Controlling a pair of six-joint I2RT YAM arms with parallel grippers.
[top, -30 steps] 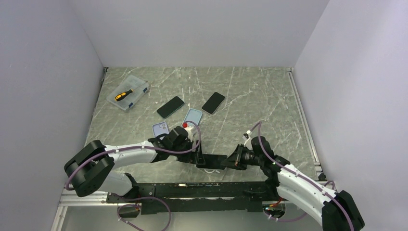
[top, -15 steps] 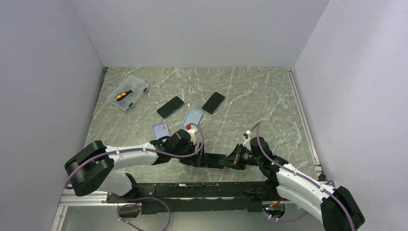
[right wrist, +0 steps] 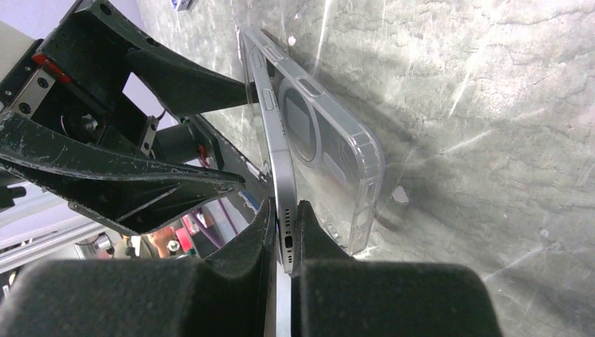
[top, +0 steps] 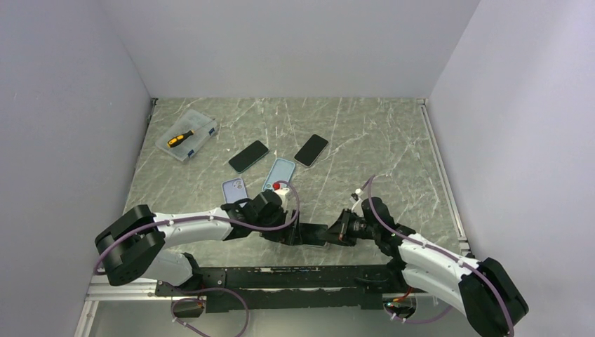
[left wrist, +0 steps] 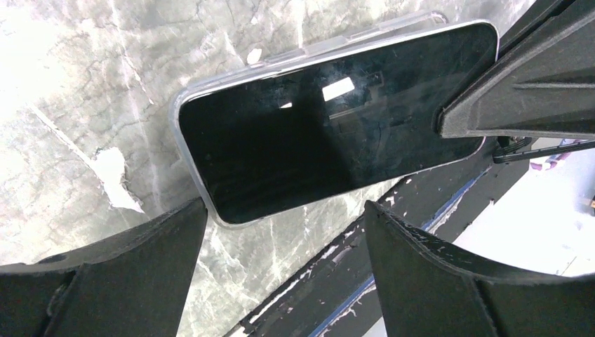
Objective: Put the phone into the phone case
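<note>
Beneath the phone (left wrist: pixel 330 126), the clear case (left wrist: pixel 351 41) shows its back and rim.

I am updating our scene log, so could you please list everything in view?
table: one, grey marble, under everything.
plastic box: one, clear, far left.
screwdriver: one, orange and black, inside the plastic box.
spare phones: two, black, mid-table, apart.
coloured cases: two, one light blue, one lilac, just beyond the left arm's wrist.
held phone: one, black screen, near edge, between the grippers.
clear case: one, transparent, against the held phone's back, apparently not fully seated.
left gripper: one, black, open at one end of the held phone.
right gripper: one, black, pinching the other end.
</note>
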